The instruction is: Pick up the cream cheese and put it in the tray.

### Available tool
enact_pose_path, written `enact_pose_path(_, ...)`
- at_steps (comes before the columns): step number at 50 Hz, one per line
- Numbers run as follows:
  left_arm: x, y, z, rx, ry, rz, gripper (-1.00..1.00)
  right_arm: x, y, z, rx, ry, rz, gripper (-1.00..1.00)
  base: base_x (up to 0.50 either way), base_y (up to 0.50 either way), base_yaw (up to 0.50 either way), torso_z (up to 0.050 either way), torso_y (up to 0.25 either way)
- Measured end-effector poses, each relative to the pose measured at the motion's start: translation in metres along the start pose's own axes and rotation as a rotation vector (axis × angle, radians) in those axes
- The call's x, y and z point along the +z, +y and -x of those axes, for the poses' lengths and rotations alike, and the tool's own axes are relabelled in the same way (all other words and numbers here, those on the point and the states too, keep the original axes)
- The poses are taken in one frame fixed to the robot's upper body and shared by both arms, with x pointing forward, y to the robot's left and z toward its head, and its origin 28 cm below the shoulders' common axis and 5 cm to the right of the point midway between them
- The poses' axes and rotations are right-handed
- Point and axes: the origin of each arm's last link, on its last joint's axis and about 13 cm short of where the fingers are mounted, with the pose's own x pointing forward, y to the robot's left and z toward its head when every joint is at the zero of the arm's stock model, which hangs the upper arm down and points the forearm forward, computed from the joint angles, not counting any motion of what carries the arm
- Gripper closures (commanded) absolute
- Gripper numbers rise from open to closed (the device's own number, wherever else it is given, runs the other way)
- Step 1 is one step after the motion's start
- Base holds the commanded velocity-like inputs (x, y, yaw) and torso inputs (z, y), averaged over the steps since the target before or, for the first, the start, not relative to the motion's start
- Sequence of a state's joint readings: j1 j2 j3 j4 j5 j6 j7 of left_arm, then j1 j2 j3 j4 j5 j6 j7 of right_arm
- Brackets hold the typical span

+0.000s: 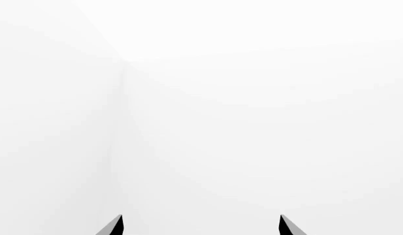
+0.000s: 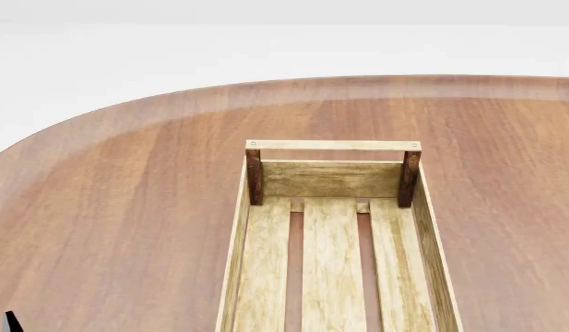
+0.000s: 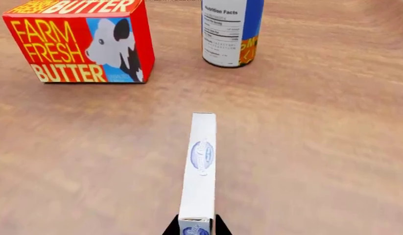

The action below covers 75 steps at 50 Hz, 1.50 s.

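The right gripper [image 3: 197, 231] fingers clamp the small flat white cream cheese box [image 3: 200, 169], raised above the brown wooden surface [image 3: 319, 147]. Carry it level over the light-wood slatted tray [image 2: 332, 263] before lowering. Left gripper [image 1: 201, 226] fingers stand apart, empty.

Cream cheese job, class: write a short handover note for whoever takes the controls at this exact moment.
Right gripper: shut on the cream cheese, which shows edge-on in the right wrist view above the table; whether it is lifted clear cannot be told.
Left gripper: open, empty, facing blank white.
Tray: on the table in the head view, nothing in the part shown.
Butter box and can stand beyond the cream cheese.
Done: grasp. Left: carry to the tray, release.
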State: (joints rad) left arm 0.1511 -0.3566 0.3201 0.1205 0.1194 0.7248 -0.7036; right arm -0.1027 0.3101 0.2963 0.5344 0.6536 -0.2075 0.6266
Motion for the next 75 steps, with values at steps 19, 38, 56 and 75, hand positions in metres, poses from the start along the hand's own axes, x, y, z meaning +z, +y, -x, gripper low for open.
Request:
enact_pose_path(19, 0.0, -0.001, 0.0, -0.001, 0.005, -0.002, -1.0, 0.002, -0.001, 0.005, 0.026, 0.0, -0.03, 1.0, 0.0, 0.0, 0.0, 0.0, 0.0)
enact_pose_path(38, 0.0, 0.0, 0.0, 0.003, 0.005, -0.002, -1.0, 0.026, 0.003, 0.029, 0.106, -0.085, -0.043, 1.0, 0.0, 0.0, 0.0, 0.0, 0.001)
enact_pose_path(56, 0.0, 0.001, 0.0, 0.004, 0.003, -0.003, -1.0, 0.059, 0.01, 0.055, 0.184, -0.21, -0.039, 1.0, 0.0, 0.0, 0.0, 0.0, 0.0)
enact_pose_path(75, 0.0, 0.001, -0.001, 0.007, 0.002, -0.003, -1.0, 0.092, 0.023, 0.078, 0.273, -0.343, 0.028, 1.0, 0.0, 0.0, 0.0, 0.0, 0.001)
